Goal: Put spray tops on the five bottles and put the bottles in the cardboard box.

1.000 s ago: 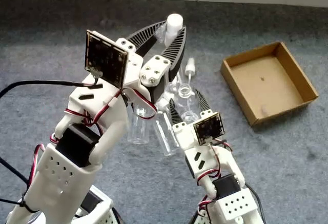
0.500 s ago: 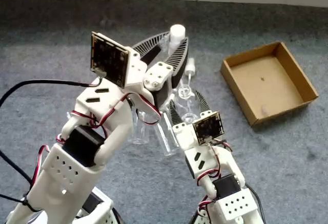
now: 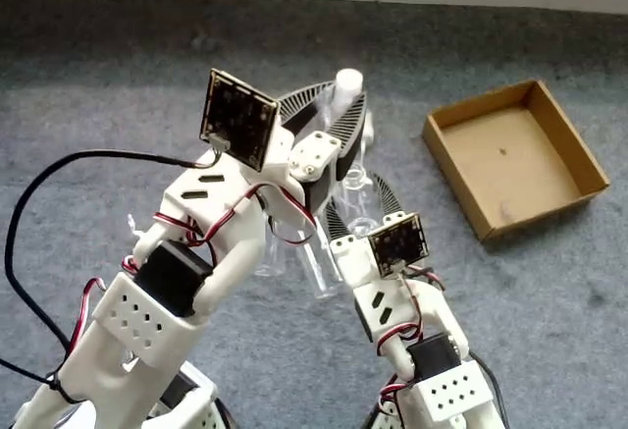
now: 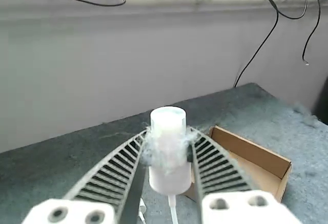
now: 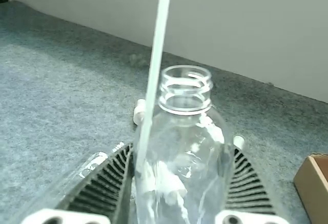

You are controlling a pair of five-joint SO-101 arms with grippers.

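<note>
Two grippers are loaded, so check each one. Your left gripper (image 3: 337,107) is raised above the middle of the grey carpet (image 3: 118,76) and pinches a white spray top (image 3: 347,83) by its collar. In the left wrist view the ribbed fingers (image 4: 120,165) press in on both sides of the spray top (image 4: 167,155), its cap stands upright above the fingertips, and its thin dip tube (image 4: 174,211) hangs down between them. Your right gripper (image 3: 360,215) sits lower and nearer the arm bases, clamped on an upright clear bottle (image 3: 355,182) with an open mouth. In the right wrist view the bottle (image 5: 187,152) stands between the two fingers (image 5: 102,188), and the dip tube (image 5: 154,70) slants down past one side of the threaded neck, outside the mouth. You cannot tell whether it touches the glass. Two more clear bottles (image 3: 319,267) are on the carpet between the arms, partly hidden by the left arm. Small white pieces (image 5: 138,112) lie on the carpet behind the held bottle, too small to name. Your cardboard box (image 3: 461,182) sits well apart on the right arm's side, open side up, and its corner (image 4: 256,157) shows beyond the left gripper (image 4: 169,138).
</note>
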